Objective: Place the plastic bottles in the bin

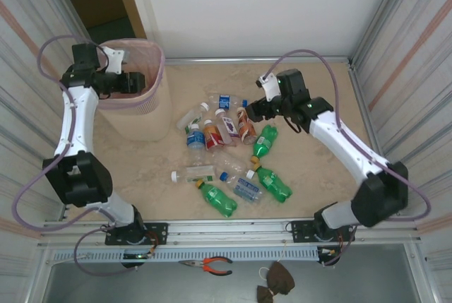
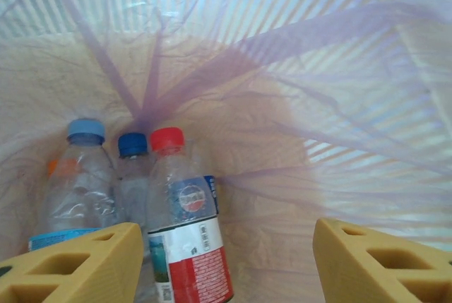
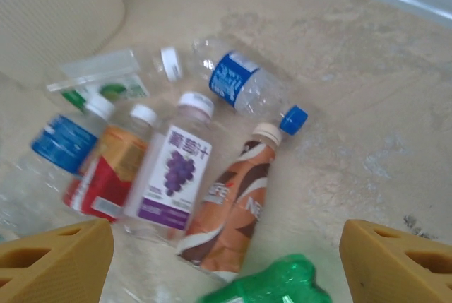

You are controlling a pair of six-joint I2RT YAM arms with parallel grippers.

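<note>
In the top view, the round pale pink mesh bin with a beige lower body (image 1: 145,123) is seen at the upper left of the frame, standing on the pale marbled table (image 1: 318,84); the left gripper (image 1: 138,82) is held over its mouth; small clear and green plastic bottles (image 1: 217,199) are scattered on their sides at the centre; the right gripper (image 1: 248,110) is held over the upper right edge of that scatter.

In the left wrist view, the yellow fingers (image 2: 70,264) of the left gripper (image 2: 227,236) are seen spread apart with nothing between them; at least four bottles are seen below, inside the bin, one red-capped with a red and white label (image 2: 187,232), two blue-capped (image 2: 85,176), one orange-capped.

In the right wrist view, the right gripper (image 3: 227,246) is seen with its fingers (image 3: 395,260) wide apart and nothing gripped; beneath lie a brown-labelled bottle (image 3: 233,204), a grape-labelled bottle (image 3: 176,169) and a clear blue-labelled bottle (image 3: 244,87); the bin's beige wall (image 3: 56,13) is seen at the upper left.
</note>
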